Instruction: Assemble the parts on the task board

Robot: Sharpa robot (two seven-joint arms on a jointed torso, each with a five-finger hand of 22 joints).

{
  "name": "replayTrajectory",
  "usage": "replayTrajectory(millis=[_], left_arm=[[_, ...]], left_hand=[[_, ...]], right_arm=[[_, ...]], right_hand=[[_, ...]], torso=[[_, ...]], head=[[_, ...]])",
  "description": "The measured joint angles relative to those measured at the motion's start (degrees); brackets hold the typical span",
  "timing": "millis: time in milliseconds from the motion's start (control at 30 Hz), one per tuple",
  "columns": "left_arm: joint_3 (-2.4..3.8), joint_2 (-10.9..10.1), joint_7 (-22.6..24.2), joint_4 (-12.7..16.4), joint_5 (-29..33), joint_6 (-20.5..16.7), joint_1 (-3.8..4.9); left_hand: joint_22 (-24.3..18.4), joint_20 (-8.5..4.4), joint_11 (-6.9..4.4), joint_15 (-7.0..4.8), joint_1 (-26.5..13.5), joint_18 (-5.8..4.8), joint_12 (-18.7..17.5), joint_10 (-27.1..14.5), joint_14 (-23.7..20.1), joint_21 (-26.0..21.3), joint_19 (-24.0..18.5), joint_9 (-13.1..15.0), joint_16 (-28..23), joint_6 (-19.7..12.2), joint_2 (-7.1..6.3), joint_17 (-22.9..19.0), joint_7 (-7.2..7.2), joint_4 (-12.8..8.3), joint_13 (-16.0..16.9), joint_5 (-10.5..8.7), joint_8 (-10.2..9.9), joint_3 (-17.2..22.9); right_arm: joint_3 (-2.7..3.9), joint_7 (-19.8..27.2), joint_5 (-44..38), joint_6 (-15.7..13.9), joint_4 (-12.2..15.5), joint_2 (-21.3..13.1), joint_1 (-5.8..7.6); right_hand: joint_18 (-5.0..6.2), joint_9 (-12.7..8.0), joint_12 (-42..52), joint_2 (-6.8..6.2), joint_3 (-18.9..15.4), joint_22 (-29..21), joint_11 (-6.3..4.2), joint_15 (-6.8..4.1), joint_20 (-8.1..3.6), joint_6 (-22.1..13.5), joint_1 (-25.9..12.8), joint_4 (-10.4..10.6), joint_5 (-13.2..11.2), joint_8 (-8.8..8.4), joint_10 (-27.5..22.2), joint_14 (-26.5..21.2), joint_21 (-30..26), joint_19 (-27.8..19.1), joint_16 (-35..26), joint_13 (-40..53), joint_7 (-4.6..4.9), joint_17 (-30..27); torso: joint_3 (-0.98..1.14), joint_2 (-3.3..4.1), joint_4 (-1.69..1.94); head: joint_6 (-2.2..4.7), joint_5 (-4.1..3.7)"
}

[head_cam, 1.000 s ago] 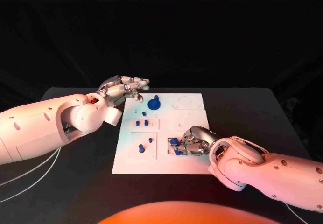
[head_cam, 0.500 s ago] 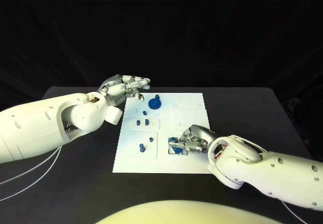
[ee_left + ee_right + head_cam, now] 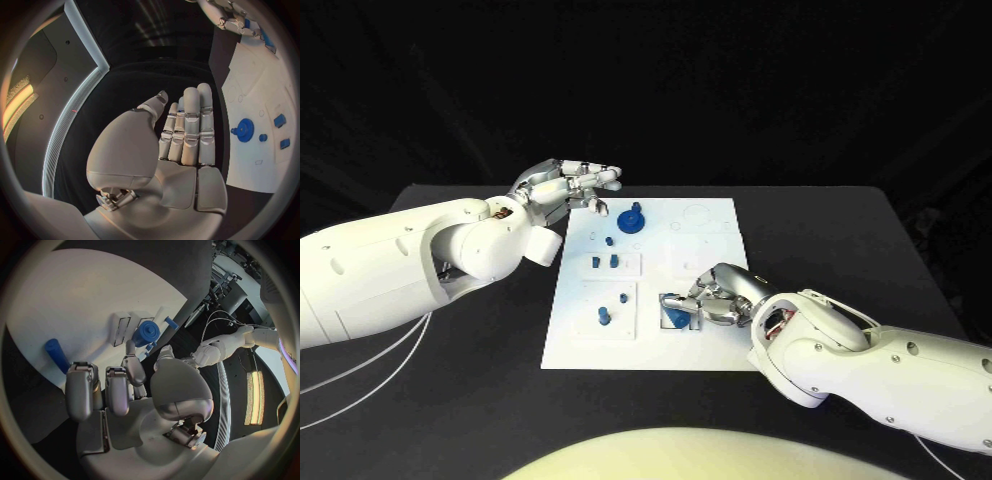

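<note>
Right hand (image 3: pixel 711 298) stayed over task board (image 3: pixel 704 355) square slot.

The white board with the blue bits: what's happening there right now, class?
A two-armed robot is assembling parts on the task board. Its right hand works over a blue part at the board's near edge, fingers on or right beside it; whether it grips is unclear. The left hand hovers off the far left corner, fingers straight, holding nothing. A blue gear and several small blue pieces sit on the board.
</note>
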Motion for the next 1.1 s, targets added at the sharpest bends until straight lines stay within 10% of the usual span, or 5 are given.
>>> replayTrajectory(millis=[1100], left_arm=[[-0.01, 0.06, -0.19, -0.24, 0.0, 0.0, -0.01]], left_hand=[[-0.05, 0.0, -0.01, 0.0, 0.0, 0.0, 0.0, -0.41, 0.0, 0.0, 0.0, 0.0, 0.0, 0.0, 0.0, 0.0, 0.0, -0.16, -0.02, 0.0, 0.0, -0.16]], right_arm=[[-0.39, 2.48, -0.8, 3.87, 2.54, -0.89, -0.4]], right_hand=[[0.0, 0.49, 1.73, 3.37, -0.05, 0.03, -0.4, 0.0, 0.0, 0.28, 3.38, -0.27, 5.88, 0.79, 1.45, 0.0, 0.4, 0.0, 0.0, 0.25, -0.27, -0.01]], torso=[[-0.03, 0.02, 0.03]], head=[[0.3, -0.3]])
